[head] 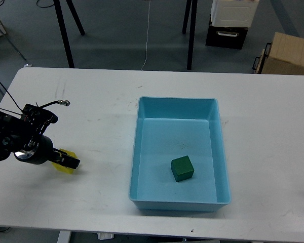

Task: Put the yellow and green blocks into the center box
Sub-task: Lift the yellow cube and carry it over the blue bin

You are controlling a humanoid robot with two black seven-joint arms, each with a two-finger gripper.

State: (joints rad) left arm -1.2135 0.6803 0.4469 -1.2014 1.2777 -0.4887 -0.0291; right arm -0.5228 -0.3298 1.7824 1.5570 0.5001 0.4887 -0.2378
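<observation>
The yellow block [65, 169] lies on the white table [101, 116] at the left, mostly covered by my left gripper [71, 163]. The gripper's dark fingers lie across the block, and I cannot tell them apart or see whether they hold it. The green block [182, 168] lies inside the light-blue box [142, 152] at the table's centre, near its front. My right gripper is out of view.
A loose cable end [65, 103] sticks up from my left arm. Black stand legs [66, 40], a dark case [226, 35] and a cardboard box [289, 53] stand on the floor beyond the table's far edge.
</observation>
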